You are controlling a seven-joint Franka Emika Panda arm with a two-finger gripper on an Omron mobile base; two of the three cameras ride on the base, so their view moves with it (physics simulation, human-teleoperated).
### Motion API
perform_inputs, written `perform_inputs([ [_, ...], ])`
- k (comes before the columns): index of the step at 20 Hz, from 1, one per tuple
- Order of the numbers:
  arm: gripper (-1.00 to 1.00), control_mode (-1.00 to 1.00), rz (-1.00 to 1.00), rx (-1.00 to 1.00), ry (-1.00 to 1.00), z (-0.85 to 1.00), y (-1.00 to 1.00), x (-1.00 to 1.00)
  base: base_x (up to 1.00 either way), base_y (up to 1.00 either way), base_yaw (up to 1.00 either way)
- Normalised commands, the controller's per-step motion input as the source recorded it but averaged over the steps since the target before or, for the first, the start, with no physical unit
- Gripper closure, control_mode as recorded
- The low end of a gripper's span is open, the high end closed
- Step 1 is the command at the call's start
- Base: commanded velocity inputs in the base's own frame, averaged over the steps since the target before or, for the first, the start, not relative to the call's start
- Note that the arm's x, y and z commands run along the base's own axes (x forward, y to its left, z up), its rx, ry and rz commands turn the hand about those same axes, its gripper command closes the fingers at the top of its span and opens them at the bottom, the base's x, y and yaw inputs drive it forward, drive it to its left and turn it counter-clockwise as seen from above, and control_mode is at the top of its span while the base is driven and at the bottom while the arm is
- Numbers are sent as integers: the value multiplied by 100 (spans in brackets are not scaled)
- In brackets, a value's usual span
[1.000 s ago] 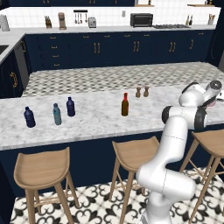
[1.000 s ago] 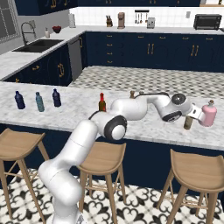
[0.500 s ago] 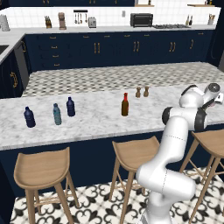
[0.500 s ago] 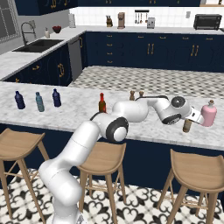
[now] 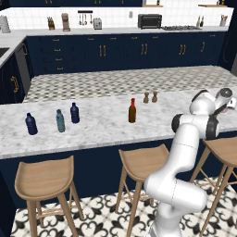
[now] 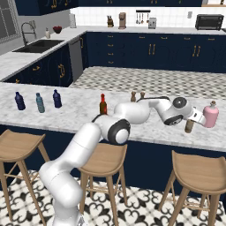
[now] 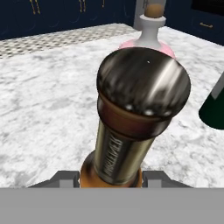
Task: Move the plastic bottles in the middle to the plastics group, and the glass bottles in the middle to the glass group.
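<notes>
Amber bottle (image 6: 189, 126): gripped in my hand (image 6: 190, 120), on the tabletop (image 6: 79, 110) just beside pink bottle (image 6: 210, 115). Brown red-capped bottle (image 6: 103, 104): mid-tabletop, unsorted. Teal bottle: at the left end, between the two dark blue bottles.

marble counter (image 5: 102, 125), bottles, 2 shakers (image 5: 150, 97)

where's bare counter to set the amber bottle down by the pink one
Bare marble lies just left of the pink bottle, where the gripper, shut on the amber bottle, is. More lies between the red-capped bottle and the arm. Crowded: the dark green shape right of pink.
</notes>
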Motion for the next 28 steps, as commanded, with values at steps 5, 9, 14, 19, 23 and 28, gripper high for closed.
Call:
perform_inputs([
  [5,100,-100,0,0,0,0,0,4,0,0,0],
  [9,-100,-100,0,0,0,0,0,0,0,0,0],
  [14,-100,-100,0,0,0,0,0,0,0,0,0],
  [19,-100,-100,0,0,0,0,0,0,0,0,0],
  [23,-100,-100,0,0,0,1,3,-1,0,0,0],
  [28,-100,-100,0,0,0,16,13,-8,0,0,0],
])
